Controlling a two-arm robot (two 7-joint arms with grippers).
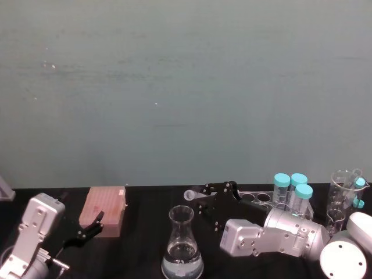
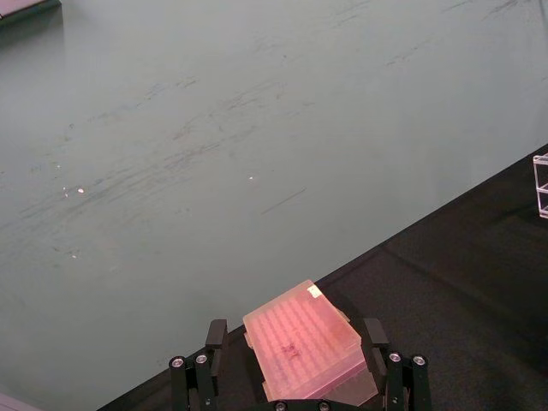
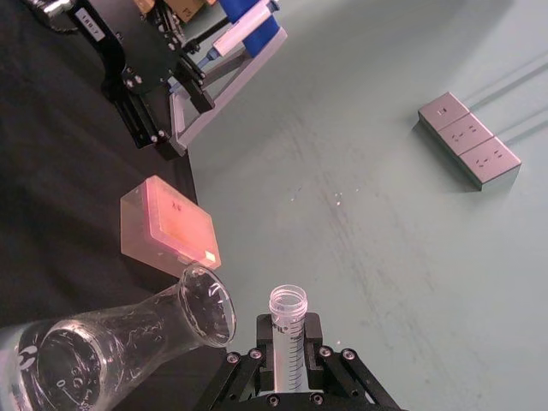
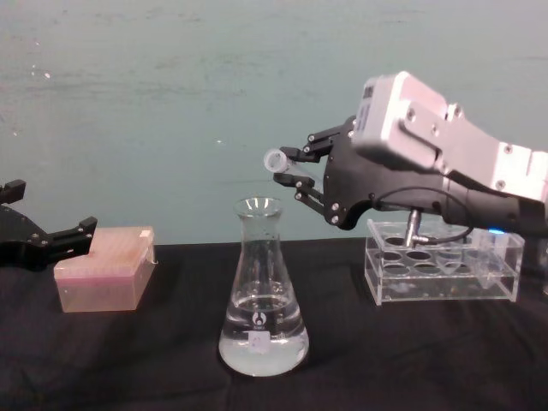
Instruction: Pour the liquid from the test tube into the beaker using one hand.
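Right now the right gripper [image 4: 289,168] is raised over the black table [image 4: 154,360], clenched on the tube [image 4: 276,160]. The tube lies between its 2 fingers [image 4: 318,137], tipped close to level. Its flared open rim pokes out past the fingertips toward the robot's left. In the chest view that rim hangs above the beaker's mouth and a touch to its right, apart from the glass. From the right wrist view the tube [image 3: 285,332] runs straight out from between the fingers, printed marks along its side, and the beaker [image 3: 128,338] mouth sits just beside it. Whether any fluid is left in the tube, I cannot tell.

The beaker [image 4: 262,295] stands upright near the table's front. Clear liquid [image 4: 263,347] fills its wide base, and a small white label sits low on its wall.

Behind the right arm stands a clear rack [image 4: 441,272]. In the head view 3 teal-capped tubes [image 1: 299,186] stand upright at its right end.

Over on the robot's left, the left gripper [image 1: 92,226] hangs low with its fingers spread and nothing in them, just beside a pink box [image 4: 103,276] that rests flat on the table.
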